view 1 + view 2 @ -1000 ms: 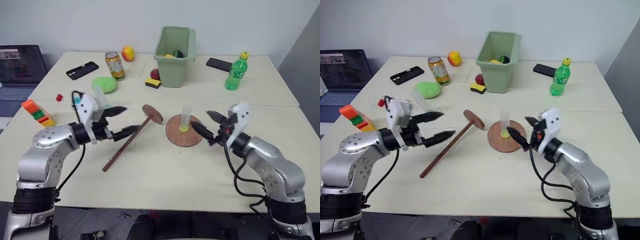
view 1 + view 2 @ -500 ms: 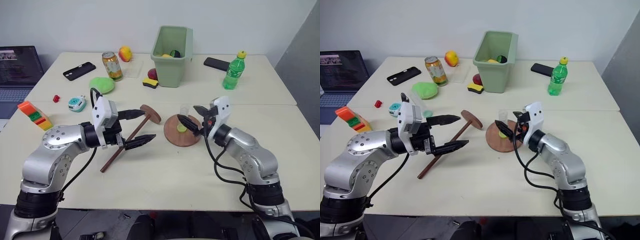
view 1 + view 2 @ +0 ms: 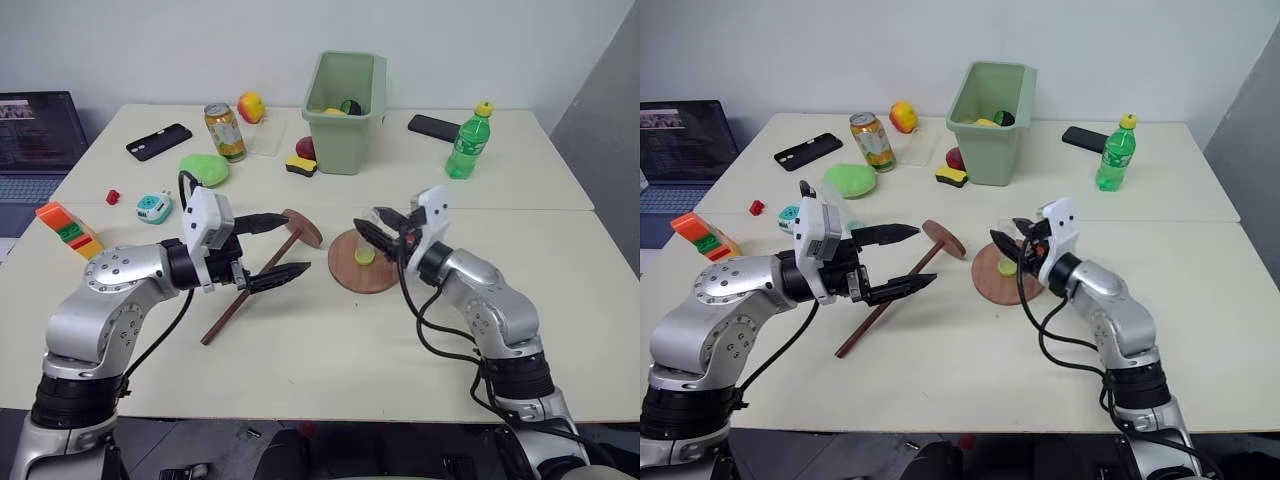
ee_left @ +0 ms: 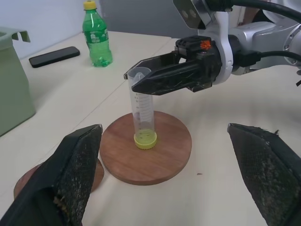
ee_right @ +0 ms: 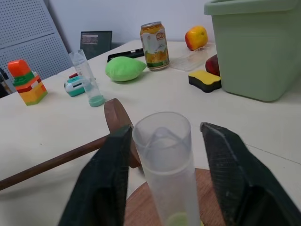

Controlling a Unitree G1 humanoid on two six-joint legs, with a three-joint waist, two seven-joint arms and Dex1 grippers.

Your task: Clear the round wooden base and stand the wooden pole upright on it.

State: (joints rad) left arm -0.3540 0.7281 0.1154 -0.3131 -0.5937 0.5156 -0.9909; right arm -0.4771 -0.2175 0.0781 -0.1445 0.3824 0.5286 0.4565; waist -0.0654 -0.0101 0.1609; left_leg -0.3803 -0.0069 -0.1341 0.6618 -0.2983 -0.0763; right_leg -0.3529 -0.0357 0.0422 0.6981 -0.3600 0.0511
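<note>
The right gripper [image 4: 141, 84] is closing its black fingers around the clear plastic tube [image 4: 142, 110] standing on the round light-brown wooden base [image 3: 366, 262], seemingly to clear it, while the left gripper [image 3: 283, 248] is hovering spread-fingered over the dark reddish-brown wooden pole [image 3: 262, 278] lying just beside the base.

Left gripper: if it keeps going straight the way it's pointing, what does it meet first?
Likely the tube standing on the base, dead ahead of the open left gripper. The right gripper is already at its top.
</note>
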